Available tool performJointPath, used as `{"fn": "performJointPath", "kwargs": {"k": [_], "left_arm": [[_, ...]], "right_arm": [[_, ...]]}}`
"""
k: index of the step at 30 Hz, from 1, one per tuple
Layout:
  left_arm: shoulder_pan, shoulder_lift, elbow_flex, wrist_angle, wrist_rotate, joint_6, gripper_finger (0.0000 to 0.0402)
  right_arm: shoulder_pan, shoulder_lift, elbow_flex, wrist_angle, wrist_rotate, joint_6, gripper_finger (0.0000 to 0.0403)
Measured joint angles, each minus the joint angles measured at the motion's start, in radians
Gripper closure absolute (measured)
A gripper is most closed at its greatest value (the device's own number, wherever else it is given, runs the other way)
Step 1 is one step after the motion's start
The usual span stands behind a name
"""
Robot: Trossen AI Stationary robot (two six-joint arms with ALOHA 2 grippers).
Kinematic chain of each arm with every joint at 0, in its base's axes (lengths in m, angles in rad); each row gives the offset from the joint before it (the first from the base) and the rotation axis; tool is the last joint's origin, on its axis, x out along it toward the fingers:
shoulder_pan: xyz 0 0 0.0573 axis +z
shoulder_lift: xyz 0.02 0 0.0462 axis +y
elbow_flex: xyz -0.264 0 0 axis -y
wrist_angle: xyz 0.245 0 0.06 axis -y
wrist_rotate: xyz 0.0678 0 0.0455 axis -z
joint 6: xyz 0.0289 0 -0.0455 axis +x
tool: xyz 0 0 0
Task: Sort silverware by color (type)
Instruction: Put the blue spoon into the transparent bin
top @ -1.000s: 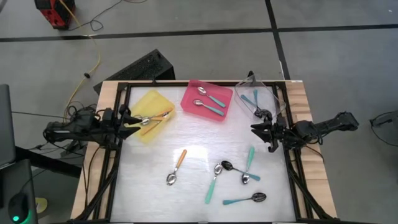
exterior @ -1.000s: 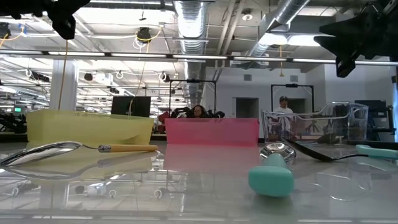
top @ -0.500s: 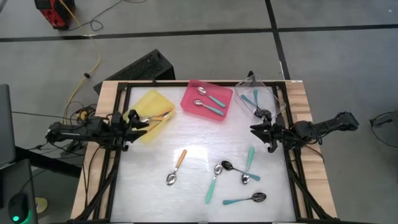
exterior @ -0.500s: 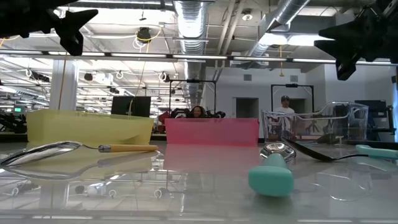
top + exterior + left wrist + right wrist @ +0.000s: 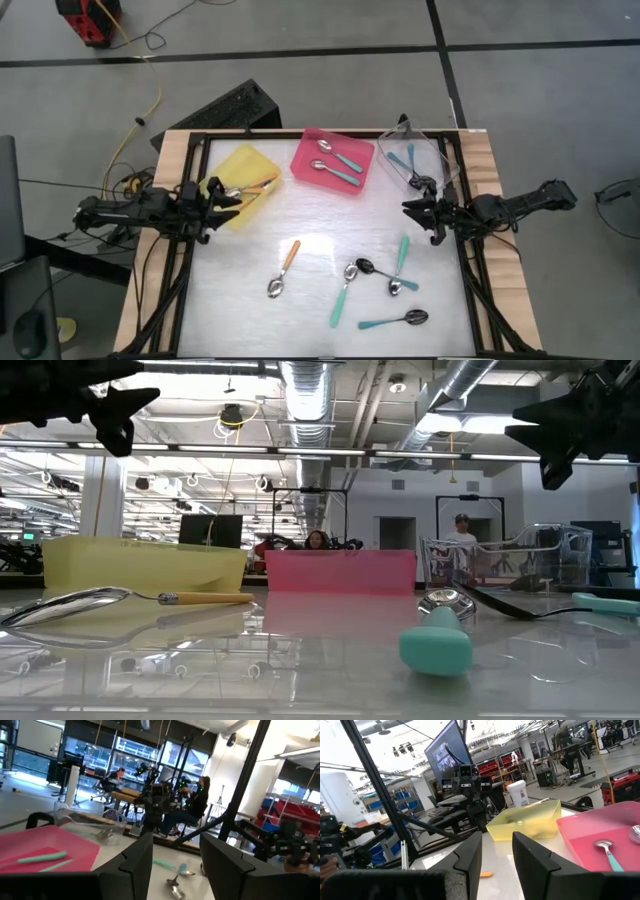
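Observation:
Five spoons lie flat on the white table: an orange-handled one [image 5: 285, 268] and a cluster to its right of teal-handled ones [image 5: 343, 294] [image 5: 402, 257], a black-bowled one [image 5: 374, 269] and a teal one with a black bowl [image 5: 395, 320]. An orange-handled spoon [image 5: 250, 188] lies in the yellow tray [image 5: 243, 160]. Teal spoons lie in the pink tray [image 5: 312, 142] and the clear tray [image 5: 440, 150]. My left gripper [image 5: 228, 196] hovers open and empty at the yellow tray's left near edge. My right gripper [image 5: 408, 208] hovers open and empty by the table's right edge, near the clear tray.
The three trays stand in a row along the table's far edge. Black frame rails [image 5: 190, 280] run along the table's left and right sides. Bare table lies between the trays and the loose spoons. People sit in the room beyond the table [image 5: 318, 540].
My left gripper has sunk slightly above the yellow tray's left edge. The orange-handled spoon in that tray lies where it was. My right arm has kept still.

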Motion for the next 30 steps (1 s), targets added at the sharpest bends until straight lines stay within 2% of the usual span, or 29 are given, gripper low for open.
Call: {"fn": "performJointPath", "kwargs": {"k": [18, 25, 30], "left_arm": [[0.000, 0.000, 0.000, -0.028, 0.000, 0.003, 0.0253], [0.000, 0.000, 0.000, -0.029, 0.000, -0.001, 0.0253], [0.000, 0.000, 0.000, -0.033, 0.000, -0.002, 0.0253]], "right_arm": [[0.000, 0.000, -0.001, -0.022, 0.008, 0.009, 0.0269], [0.002, 0.000, 0.002, 0.068, -0.002, 0.092, 0.0269], [0.002, 0.009, 0.049, 0.055, -0.030, 0.014, 0.0269]]}}
